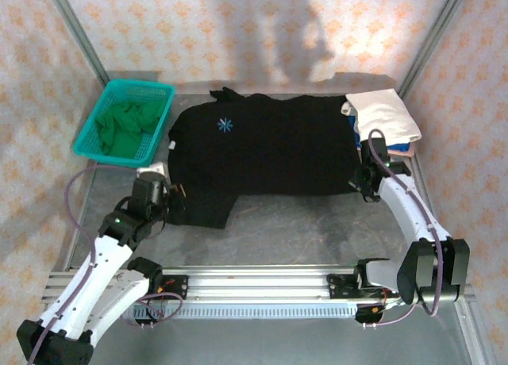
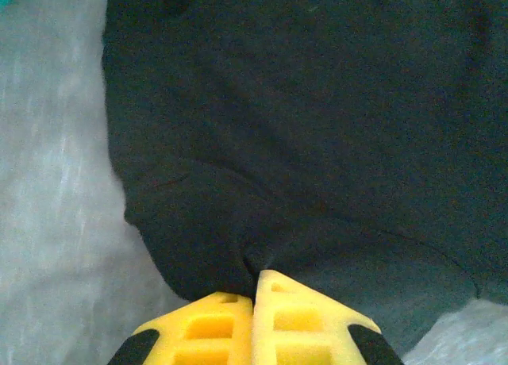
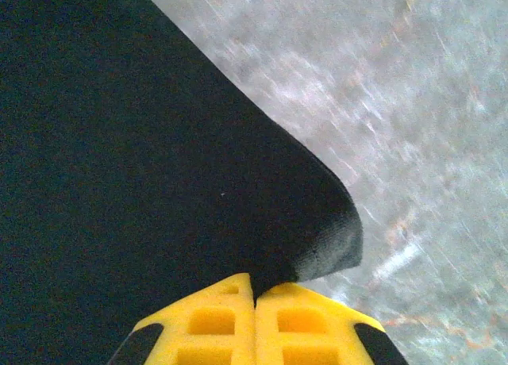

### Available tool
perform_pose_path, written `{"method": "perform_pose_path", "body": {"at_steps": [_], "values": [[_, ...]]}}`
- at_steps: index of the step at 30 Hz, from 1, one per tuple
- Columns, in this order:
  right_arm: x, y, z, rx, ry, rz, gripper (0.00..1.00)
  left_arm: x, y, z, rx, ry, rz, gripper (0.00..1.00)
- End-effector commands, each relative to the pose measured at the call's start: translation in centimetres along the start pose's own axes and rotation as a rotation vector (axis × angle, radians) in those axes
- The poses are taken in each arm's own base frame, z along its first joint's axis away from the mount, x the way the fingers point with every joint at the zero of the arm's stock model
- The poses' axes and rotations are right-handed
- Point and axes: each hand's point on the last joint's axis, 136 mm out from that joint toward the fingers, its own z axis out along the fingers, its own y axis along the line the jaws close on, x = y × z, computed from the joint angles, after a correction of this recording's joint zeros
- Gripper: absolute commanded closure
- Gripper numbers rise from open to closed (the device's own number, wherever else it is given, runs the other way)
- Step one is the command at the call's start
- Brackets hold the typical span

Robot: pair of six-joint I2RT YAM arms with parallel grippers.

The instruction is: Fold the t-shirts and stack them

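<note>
Folding of the black t-shirt point(image 1: 262, 147) looks just begun. From above, it lies spread on the counter point(image 1: 317, 230), with the left hand point(image 1: 176, 197) at its near-left corner and the right hand point(image 1: 363, 182) at its near-right. Left wrist view: the left hand point(image 2: 254, 290) is clenched on its edge. Right wrist view: the right hand point(image 3: 255, 290) pinches its corner. Next, probably, both open and let go of that edge.

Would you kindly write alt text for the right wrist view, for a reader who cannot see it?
The yellow right end effector, shut, pinches a corner of the black t-shirt, which lies on the grey table.
</note>
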Motion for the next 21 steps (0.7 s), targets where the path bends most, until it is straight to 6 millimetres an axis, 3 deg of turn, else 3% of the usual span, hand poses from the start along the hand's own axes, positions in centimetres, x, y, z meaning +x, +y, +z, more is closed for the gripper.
{"method": "perform_pose_path", "body": {"at_steps": [1,3,5,8,9,12,15,19,21], "values": [[0.9,-1.2,0.3,0.027,-0.003,0.029,0.89,2.4,2.7,-0.1,-0.085,0.029,-0.143,0.94],[1.5,-1.2,0.4,0.011,-0.005,0.025,0.89,3.4,3.2,-0.1,-0.084,0.041,-0.155,0.90],[1.8,-1.8,0.4,0.040,0.004,0.016,0.86,3.9,3.1,-0.3,-0.058,0.049,-0.172,0.77],[1.8,-2.4,-0.3,0.064,0.000,0.008,0.78,4.1,3.0,-0.5,-0.029,0.038,-0.195,0.42],[1.7,-2.4,-0.6,0.053,-0.008,0.002,0.75,4.0,2.9,-0.6,-0.023,0.030,-0.195,0.35],[1.3,-2.1,-2.0,0.019,-0.040,0.000,0.65,3.2,3.3,-0.4,-0.063,0.005,-0.170,0.29],[0.8,-1.1,-2.9,-0.042,-0.077,-0.006,0.62,2.2,3.1,0.2,-0.109,0.020,-0.116,0.29],[2.2,0.8,-1.9,-0.086,-0.020,-0.043,0.57,2.7,3.5,1.3,-0.201,0.113,-0.097,0.29],[3.5,0.0,-0.9,-0.015,0.022,-0.059,0.56,3.8,4.1,1.2,-0.219,0.133,-0.133,0.30]]}}
